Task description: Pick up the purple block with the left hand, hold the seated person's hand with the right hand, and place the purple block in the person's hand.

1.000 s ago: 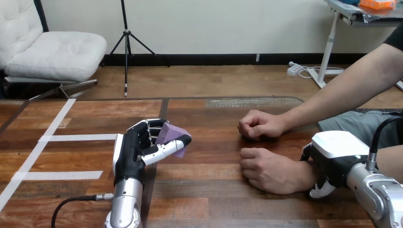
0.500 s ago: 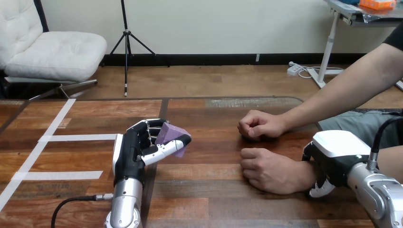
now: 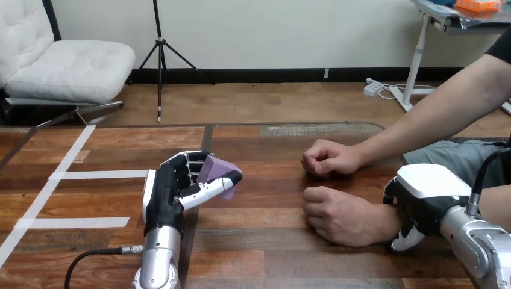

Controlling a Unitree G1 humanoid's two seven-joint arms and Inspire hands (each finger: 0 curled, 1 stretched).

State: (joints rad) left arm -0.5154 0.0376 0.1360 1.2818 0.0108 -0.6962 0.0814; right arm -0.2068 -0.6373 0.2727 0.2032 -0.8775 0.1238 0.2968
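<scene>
My left hand (image 3: 166, 195) is held above the wooden table (image 3: 271, 241) left of centre, its fingers and thumb curled round the purple block (image 3: 215, 170), which sits tilted in its grasp. My right hand (image 3: 425, 201) is at the right, its white back up, over the wrist of the person's nearer hand (image 3: 342, 215). A finger (image 3: 405, 239) curls down on the near side of that wrist. The nearer hand lies as a loose fist, knuckles up, on the table. The person's farther hand (image 3: 327, 158) is also a fist, resting just behind it.
White tape strips (image 3: 99, 174) mark the table's left part. A dark seam (image 3: 208, 141) runs down the table beside my left arm. Bare wood lies between the block and the person's fists.
The person's nearer fist and my right hand have shifted very slightly; my left hand and the block have not moved.
</scene>
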